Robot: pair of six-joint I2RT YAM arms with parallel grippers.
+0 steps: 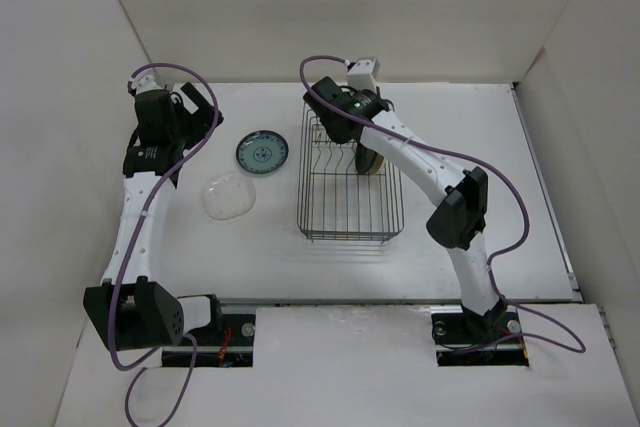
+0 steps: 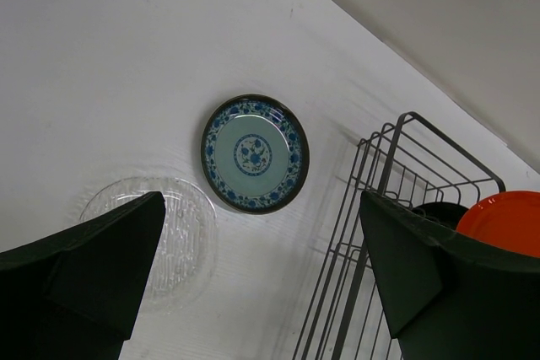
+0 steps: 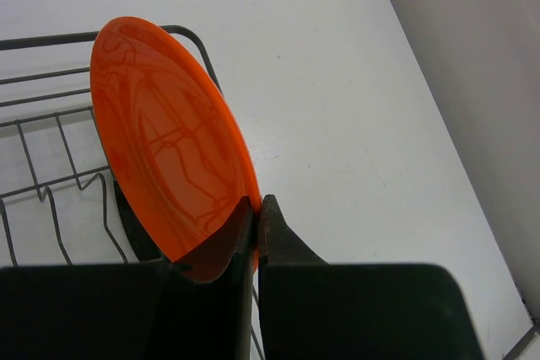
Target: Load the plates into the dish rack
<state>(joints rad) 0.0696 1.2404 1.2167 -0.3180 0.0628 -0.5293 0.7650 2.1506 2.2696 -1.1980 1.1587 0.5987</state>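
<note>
Orange round plate (image 3: 169, 141) stands on edge in the dark thin-wire dish rack (image 1: 345, 239), its rim pinched between the 2 closed fingers of the right gripper (image 3: 258, 208). The left gripper (image 2: 261, 200) gapes fully wide and empty. The teal-patterned round plate (image 2: 255, 154) lies flat just ahead of its fingertips, and the clear glass round plate (image 2: 190, 233) is partly beneath 1 finger.

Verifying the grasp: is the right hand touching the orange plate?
Touching. The right wrist view shows the right hand pinched shut on the orange plate at its edge.
</note>
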